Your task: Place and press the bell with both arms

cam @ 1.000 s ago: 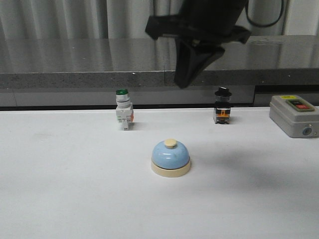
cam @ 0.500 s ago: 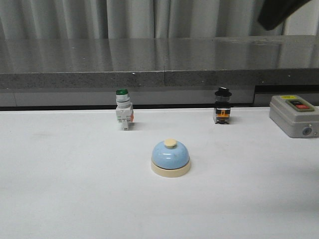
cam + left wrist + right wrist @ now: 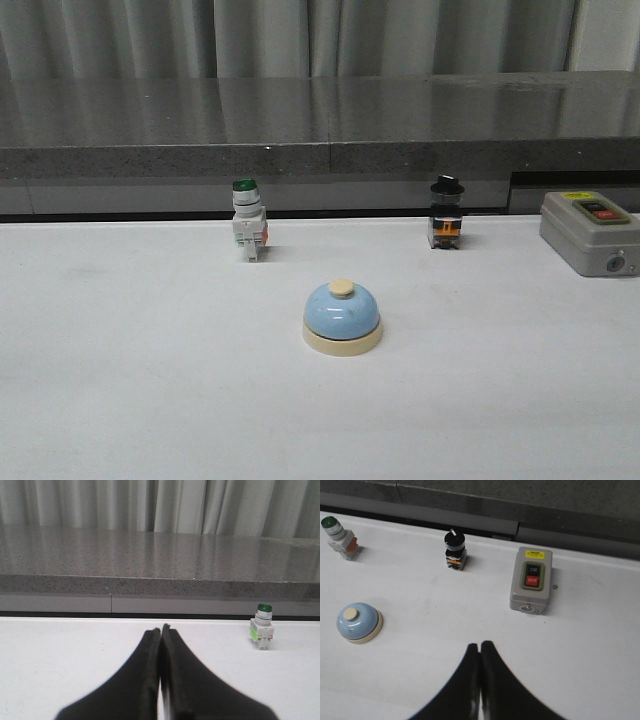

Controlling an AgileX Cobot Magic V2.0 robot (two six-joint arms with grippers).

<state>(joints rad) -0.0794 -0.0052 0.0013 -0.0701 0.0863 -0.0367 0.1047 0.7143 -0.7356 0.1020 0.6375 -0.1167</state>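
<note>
On the white table (image 3: 120, 400), nearest the front camera: light-blue desk bell (image 3: 342, 317), upright on its cream base, cream button on top, roughly centre of the table. Standing free, nothing touching it, no arm in the front view.

Further back, left of the bell: green-capped push-button switch (image 3: 248, 219), white body, upright, well apart from the bell. Further back on the right, about level with it: black-capped switch (image 3: 446, 212), upright, orange detail low on the body. Far right, near the table edge: grey ON/OFF control box (image 3: 589, 231), yellow label on top, green and red buttons on its face. Behind all of it: grey speckled ledge (image 3: 300, 125), then pale curtain (image 3: 300, 35).

In the left wrist view: left gripper (image 3: 161, 630) with fingers pressed together, tips meeting, nothing between them. Held above bare table, pointing toward the ledge. Green-capped switch off to one side and well apart. Bell not in this view.

In the right wrist view: right gripper (image 3: 480, 646) also closed tight, fingertips touching, holding nothing. Looking down at the table from above; bell off to one side of the fingers, well apart. Control box and black-capped switch beyond the fingertips, green-capped switch in the far corner.
</note>
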